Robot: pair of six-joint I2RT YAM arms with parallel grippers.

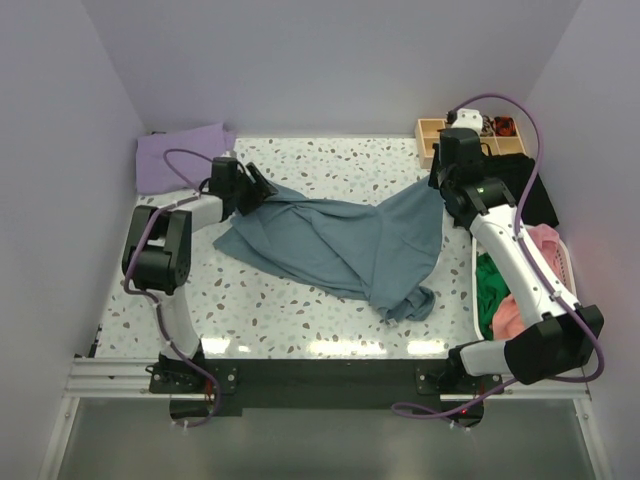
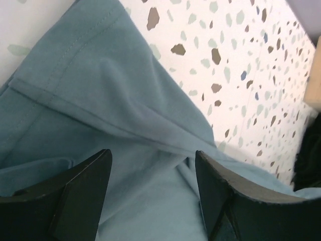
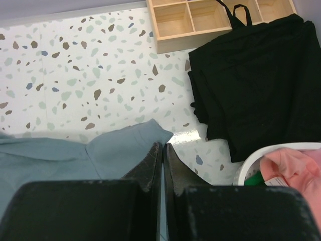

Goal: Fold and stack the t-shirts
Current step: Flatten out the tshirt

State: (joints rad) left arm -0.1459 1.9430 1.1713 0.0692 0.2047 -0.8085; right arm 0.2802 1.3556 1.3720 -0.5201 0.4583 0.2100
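Rumpled soft slate-blue t-shirt (image 1: 340,245) on speckled tabletop (image 1: 330,160); right gripper (image 3: 163,146) clamps its corner, fingers together; left gripper (image 2: 151,155) spread wide over it.

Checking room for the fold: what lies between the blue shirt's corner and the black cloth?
Only bare speckled tabletop separates blue shirt from black cloth, per right wrist view.

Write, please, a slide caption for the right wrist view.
Right gripper shut on a corner of the dusty slate-blue cloth t-shirt, near folded black cloth and a wooden compartment tray.

blue t-shirt (image 1: 340,245) 1 | lavender t-shirt (image 1: 180,155) 1 | black cloth (image 3: 261,85) 1 | wooden tray (image 3: 170,45) 1 | basket (image 3: 249,165) 1
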